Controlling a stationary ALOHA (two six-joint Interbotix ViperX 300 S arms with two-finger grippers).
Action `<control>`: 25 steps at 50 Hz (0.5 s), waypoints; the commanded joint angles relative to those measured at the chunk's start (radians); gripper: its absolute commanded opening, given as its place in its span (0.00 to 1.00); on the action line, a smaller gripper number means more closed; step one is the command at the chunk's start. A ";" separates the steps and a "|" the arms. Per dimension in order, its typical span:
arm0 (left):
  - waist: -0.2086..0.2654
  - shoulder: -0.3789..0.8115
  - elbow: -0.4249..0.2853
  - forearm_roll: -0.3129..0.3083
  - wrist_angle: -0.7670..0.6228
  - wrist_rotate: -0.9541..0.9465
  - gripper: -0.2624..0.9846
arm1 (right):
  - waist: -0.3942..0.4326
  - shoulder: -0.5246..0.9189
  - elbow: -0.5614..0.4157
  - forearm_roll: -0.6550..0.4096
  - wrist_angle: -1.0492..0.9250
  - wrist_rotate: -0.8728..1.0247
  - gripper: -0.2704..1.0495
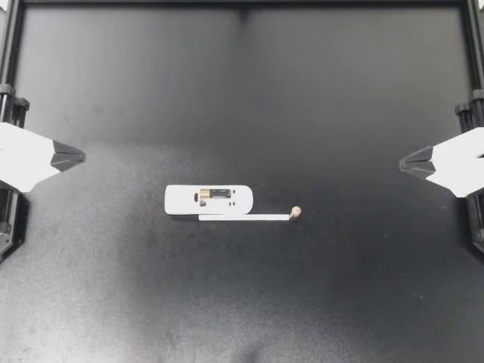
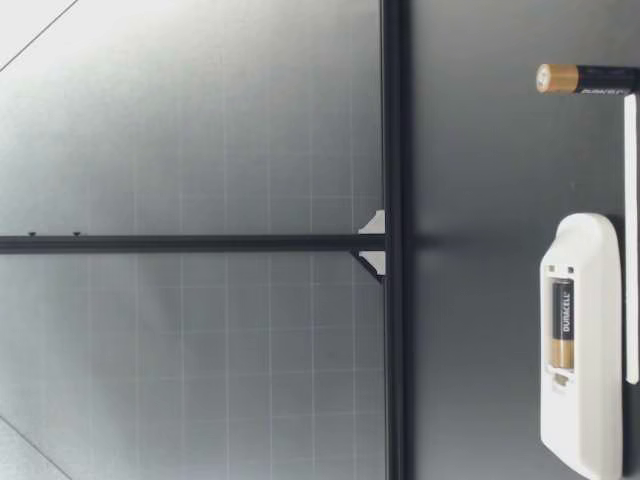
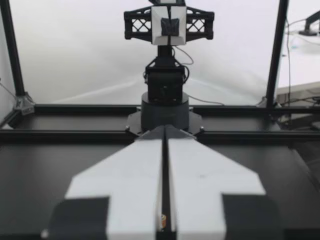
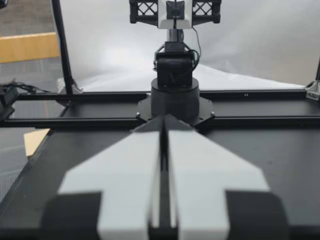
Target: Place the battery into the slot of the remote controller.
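Note:
A white remote controller (image 1: 208, 200) lies face down at the table's middle, with its battery compartment uncovered. One battery (image 1: 215, 194) sits in that slot. A thin white cover strip (image 1: 243, 218) lies along the remote's near side. At the strip's right end a loose battery (image 1: 296, 212) stands upright, gold end up. In the low view the remote (image 2: 585, 400) shows its seated battery (image 2: 563, 322), and the loose battery (image 2: 585, 78) stands beside it. My left gripper (image 1: 79, 156) is shut at the left edge and holds nothing. My right gripper (image 1: 404, 162) is shut at the right edge, also holding nothing.
Black frame rails (image 1: 242, 4) border the dark table. In the left wrist view my shut gripper (image 3: 165, 131) points at my right arm's base (image 3: 165, 97). In the right wrist view my shut gripper (image 4: 164, 120) points at my left arm's base (image 4: 175, 92).

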 commanded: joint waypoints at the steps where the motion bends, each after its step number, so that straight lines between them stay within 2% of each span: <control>1: 0.003 0.012 -0.021 -0.002 -0.008 0.005 0.03 | 0.002 0.005 -0.018 -0.002 -0.014 0.003 0.04; 8: 0.003 0.012 -0.021 -0.002 -0.006 0.008 0.02 | 0.002 0.018 -0.021 0.000 -0.034 0.009 0.04; 16: 0.003 0.012 -0.014 -0.002 -0.008 0.008 0.02 | -0.008 0.109 -0.080 0.003 -0.012 0.012 0.04; 25: 0.003 0.020 -0.012 -0.002 -0.008 0.006 0.02 | -0.061 0.278 -0.193 0.035 0.190 0.017 0.04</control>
